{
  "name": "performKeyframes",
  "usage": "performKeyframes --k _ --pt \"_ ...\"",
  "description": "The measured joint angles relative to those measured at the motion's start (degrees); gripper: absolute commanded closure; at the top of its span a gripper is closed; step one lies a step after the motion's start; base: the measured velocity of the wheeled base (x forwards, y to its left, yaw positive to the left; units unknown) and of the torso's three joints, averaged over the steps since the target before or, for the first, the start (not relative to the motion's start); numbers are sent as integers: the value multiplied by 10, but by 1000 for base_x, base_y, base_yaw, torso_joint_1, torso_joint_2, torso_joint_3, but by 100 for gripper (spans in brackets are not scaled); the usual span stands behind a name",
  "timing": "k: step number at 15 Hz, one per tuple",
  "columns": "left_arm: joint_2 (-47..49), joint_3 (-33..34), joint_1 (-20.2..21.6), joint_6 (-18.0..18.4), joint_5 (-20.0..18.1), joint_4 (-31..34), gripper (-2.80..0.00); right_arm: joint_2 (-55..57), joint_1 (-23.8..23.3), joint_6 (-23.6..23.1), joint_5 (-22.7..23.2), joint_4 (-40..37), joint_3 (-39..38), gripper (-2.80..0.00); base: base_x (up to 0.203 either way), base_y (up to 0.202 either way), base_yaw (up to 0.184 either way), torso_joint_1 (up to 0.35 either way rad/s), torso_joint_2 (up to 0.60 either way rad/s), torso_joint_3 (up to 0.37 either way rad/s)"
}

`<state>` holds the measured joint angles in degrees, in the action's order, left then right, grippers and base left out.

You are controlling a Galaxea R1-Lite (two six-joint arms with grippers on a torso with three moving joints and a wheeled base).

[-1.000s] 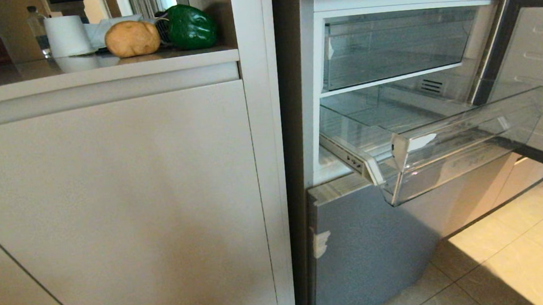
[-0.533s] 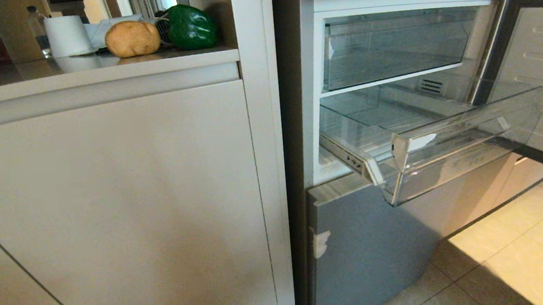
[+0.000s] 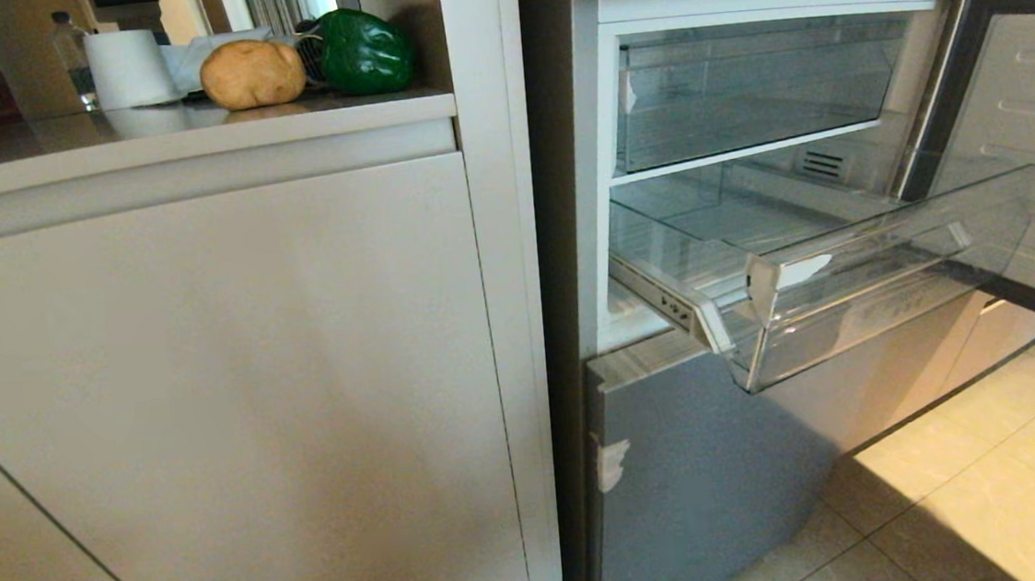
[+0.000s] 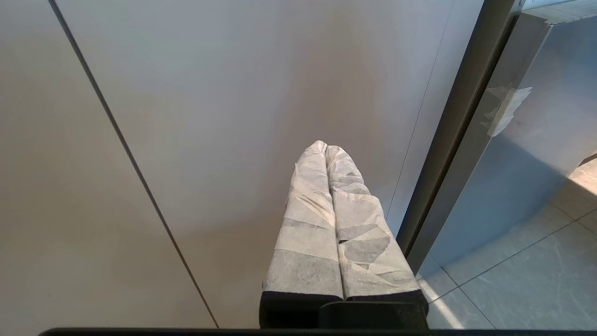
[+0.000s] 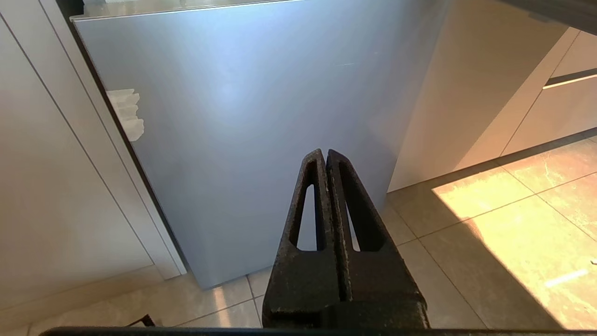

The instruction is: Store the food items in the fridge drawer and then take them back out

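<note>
Inspecting the scene with the fridge (image 3: 708, 479) as our landmark, we find the potato (image 3: 252, 73) and the green pepper (image 3: 365, 51) side by side on the counter (image 3: 191, 131) left of the fridge, the pepper nearer to it. We judge the potato firm, fairly heavy and rough enough to grip across its middle; the pepper looks glossy, hollow and light, likely to slip, so we would take it around its broad body with modest pressure. The fridge drawer (image 3: 895, 270) stands pulled out and tilted, clear-walled, and we see nothing in it; the compartment above it also looks empty. A paper roll (image 3: 128, 68) stands on the counter beyond the potato. Neither arm shows in the head view. The left gripper (image 4: 325, 151), wrapped in pale tape, hangs before the cabinet door (image 4: 224, 93) left of the fridge, fingers pressed together, holding nothing. The right gripper (image 5: 325, 156) hangs before the fridge's lower panel, fingers likewise together and empty.
</note>
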<state>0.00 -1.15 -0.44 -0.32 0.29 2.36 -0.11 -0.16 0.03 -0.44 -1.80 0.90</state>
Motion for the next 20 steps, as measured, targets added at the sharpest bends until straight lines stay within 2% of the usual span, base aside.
performKeyframes --k 5,20 --pt "0 0 0 0 0 0 0 0 0 -4 -2 0 -1 0 0 0 0 133 -358 -228" --pt "0 0 0 0 0 0 0 0 0 -4 -2 1 -1 0 0 0 0 230 -541 -315"
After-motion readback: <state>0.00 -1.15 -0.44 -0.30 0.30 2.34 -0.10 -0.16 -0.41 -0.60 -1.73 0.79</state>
